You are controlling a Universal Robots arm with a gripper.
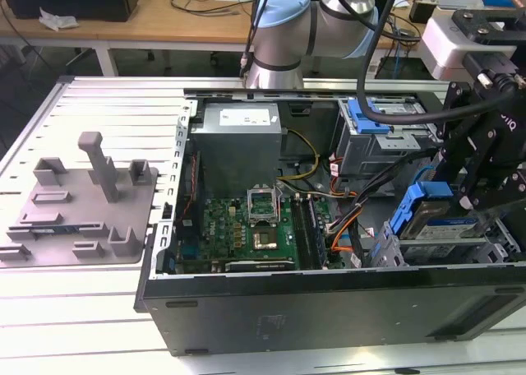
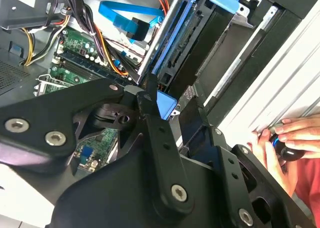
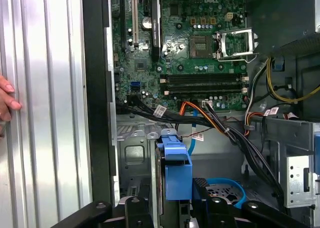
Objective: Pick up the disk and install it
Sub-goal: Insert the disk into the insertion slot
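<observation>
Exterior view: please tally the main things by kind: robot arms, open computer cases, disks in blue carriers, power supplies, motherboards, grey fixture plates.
Robot arm: 1
Open computer case: 1
Disk in blue carrier: 1
Power supply: 1
Motherboard: 1
Grey fixture plate: 1
Total: 6

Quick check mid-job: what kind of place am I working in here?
Probably a robotics lab bench: an open computer case on a slotted metal table, a grey fixture plate beside it, cable-strewn wooden desks behind.
</observation>
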